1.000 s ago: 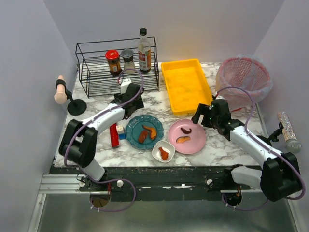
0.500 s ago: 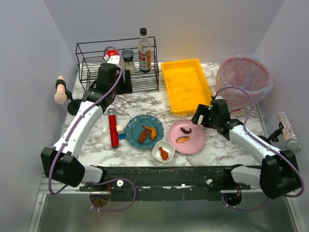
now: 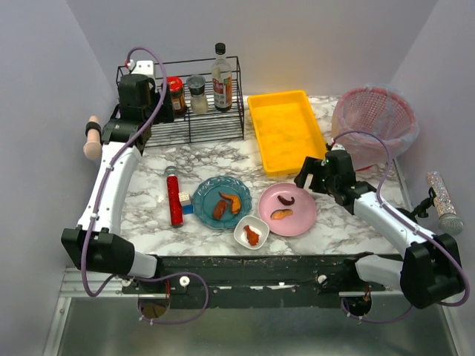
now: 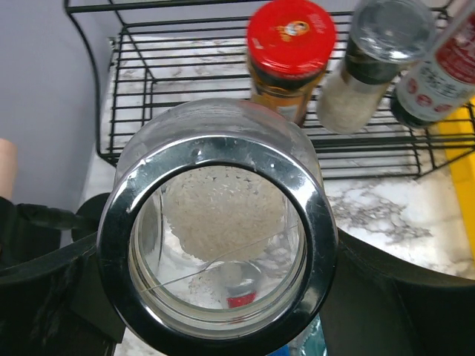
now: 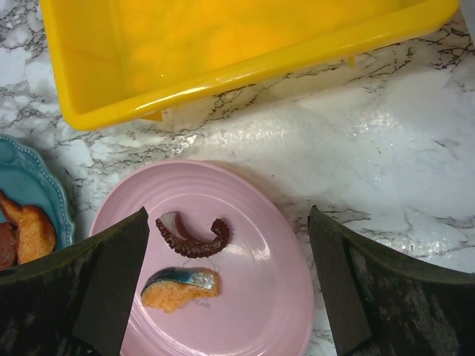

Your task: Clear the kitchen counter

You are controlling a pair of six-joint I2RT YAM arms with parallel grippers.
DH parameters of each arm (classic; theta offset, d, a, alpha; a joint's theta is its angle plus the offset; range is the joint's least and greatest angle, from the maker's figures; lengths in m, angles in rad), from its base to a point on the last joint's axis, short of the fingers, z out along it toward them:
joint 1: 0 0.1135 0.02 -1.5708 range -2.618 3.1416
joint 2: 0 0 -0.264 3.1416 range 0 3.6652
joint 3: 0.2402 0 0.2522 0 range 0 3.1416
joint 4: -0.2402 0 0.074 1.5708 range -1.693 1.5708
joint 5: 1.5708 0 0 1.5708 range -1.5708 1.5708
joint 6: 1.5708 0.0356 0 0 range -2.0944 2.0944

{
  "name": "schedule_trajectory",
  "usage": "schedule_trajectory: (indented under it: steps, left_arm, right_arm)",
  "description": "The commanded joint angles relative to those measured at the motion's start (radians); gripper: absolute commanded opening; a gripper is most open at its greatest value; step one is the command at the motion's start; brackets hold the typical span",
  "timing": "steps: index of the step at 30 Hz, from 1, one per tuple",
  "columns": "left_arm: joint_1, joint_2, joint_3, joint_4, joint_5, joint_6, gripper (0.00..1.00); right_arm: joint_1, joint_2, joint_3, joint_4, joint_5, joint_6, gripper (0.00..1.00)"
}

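Right now my left gripper (image 4: 219,293) is clenched on a glass jar (image 4: 217,222) with a chrome rim and white grains inside, a dark finger pressed against each side of it. From above, that gripper sits at the far left end of the black wire rack (image 3: 185,126), at the back of the worktop (image 3: 245,156). I cannot tell whether the jar's base touches the rack. Just past the jar stand a red-lidded jar (image 4: 289,52) and a clear grinder (image 4: 371,67), both on the rack.

My right gripper (image 5: 226,289) is released, fingers spread wide and holding nothing. It hovers over the pink plate (image 5: 252,259). On that plate lie a curled piece of octopus (image 5: 191,237) and, just beside it, a slice of salmon (image 5: 180,287), both between the fingers but untouched. Bare marble worktop shows beyond the right finger, and the yellow tray (image 5: 223,44) lies just past the plate. A teal plate (image 5: 30,200) with fried pieces sits to the left of the pink one
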Motion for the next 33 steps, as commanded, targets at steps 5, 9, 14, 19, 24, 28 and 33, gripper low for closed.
schedule_trajectory:
  steps: [5,9,14,19,24,28,33]
  left_arm:
    - [0.139,0.118,0.079,0.153,0.066,0.025,0.0]
    - [0.213,0.173,0.088,0.256,0.168,0.024,0.0]
    - [0.247,0.288,0.165,0.296,0.243,0.034,0.0]
    - [0.268,0.368,0.225,0.311,0.32,0.042,0.0]
    - [0.273,0.43,0.256,0.294,0.326,0.05,0.0]
    - [0.274,0.455,0.234,0.308,0.321,0.044,0.0]
    - [0.276,0.469,0.181,0.353,0.309,0.03,0.0]
  right_arm:
    - [0.005,-0.027,0.018,-0.019,-0.012,-0.013,0.96]
    - [0.005,-0.027,0.011,-0.017,-0.006,-0.011,0.95]
    - [0.005,-0.03,0.01,-0.019,-0.009,-0.01,0.95]
    - [0.005,-0.033,0.002,-0.019,0.0,-0.008,0.95]
    - [0.003,-0.033,0.002,-0.022,0.005,-0.007,0.95]
    - [0.005,-0.036,-0.002,-0.022,0.008,-0.007,0.96]
    - [0.005,-0.033,-0.004,-0.023,0.006,-0.007,0.95]
